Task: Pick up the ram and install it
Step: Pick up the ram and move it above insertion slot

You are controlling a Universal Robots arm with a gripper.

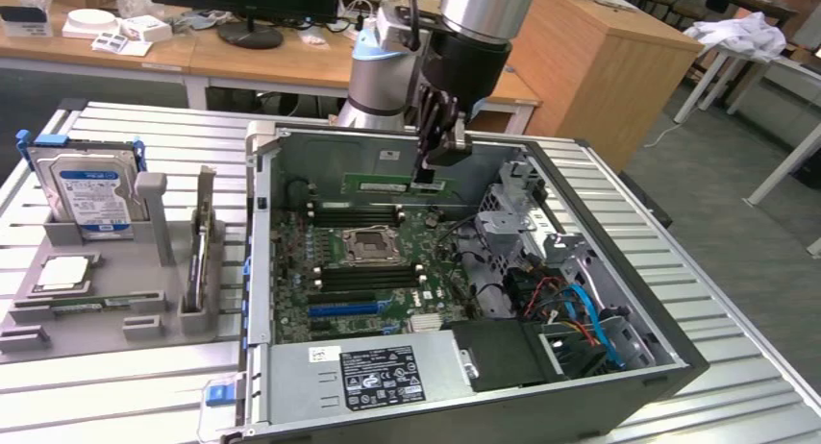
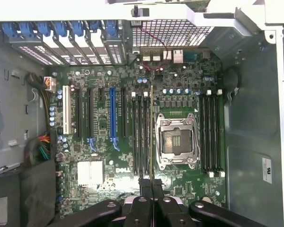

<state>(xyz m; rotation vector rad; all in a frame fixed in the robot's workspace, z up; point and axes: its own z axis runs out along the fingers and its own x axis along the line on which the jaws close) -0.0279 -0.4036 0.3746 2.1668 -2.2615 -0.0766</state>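
My gripper [image 1: 430, 173] hangs inside the open computer case [image 1: 261, 233], above the far part of the motherboard [image 1: 372, 271], and is shut on the ram [image 1: 385, 185]. The ram is a long thin green stick held level by its end nearer the exterior view's right, clear of the board. In the wrist view the gripper [image 2: 151, 185] has its fingers [image 2: 140, 189] pressed together on the ram [image 2: 151, 132]. The stick is seen edge-on as a thin line over the black memory slots [image 2: 141, 137], on the side of the silver processor socket [image 2: 177, 141] where the expansion slots are.
A second bank of memory slots [image 2: 210, 135] lies on the socket's other side. Blue and black expansion slots [image 2: 112, 113] and a heatsink [image 2: 90, 172] fill the board's other end. A grey holder [image 1: 96, 300] at the exterior view's left carries a hard drive [image 1: 90, 189]. Cables [image 1: 578, 309] crowd the case's near right.
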